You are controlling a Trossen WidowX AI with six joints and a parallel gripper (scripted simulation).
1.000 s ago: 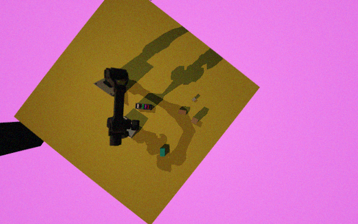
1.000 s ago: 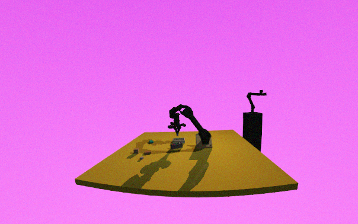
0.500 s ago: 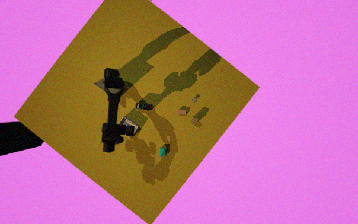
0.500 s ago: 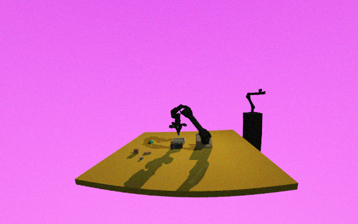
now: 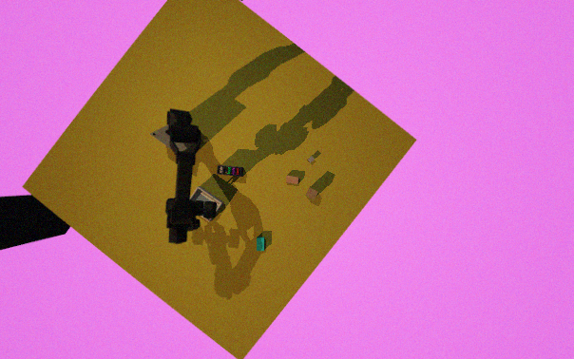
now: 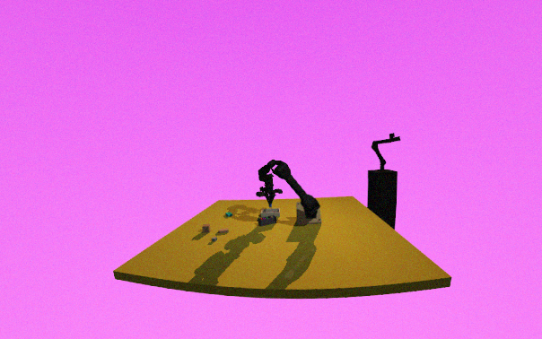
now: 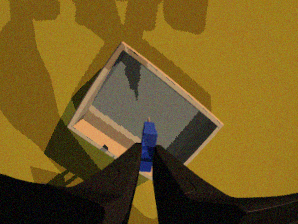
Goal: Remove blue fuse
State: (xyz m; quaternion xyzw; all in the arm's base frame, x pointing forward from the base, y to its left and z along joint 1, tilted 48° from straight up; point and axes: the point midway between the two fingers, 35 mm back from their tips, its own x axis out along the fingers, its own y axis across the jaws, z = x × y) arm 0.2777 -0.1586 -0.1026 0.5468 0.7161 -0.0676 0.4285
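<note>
Only the wrist view shows the gripper clamped on the blue fuse, above the tray. The top view shows the fuse block beside the tray.

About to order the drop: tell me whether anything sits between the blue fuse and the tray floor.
Nothing visible does. The gripper is shut on the blue fuse, which hangs over the tray; the grey floor under it looks bare. The fuse block stands apart, off to one side.

Arm extended, wrist pointing down, jaws clamped on blue fuse.
</note>
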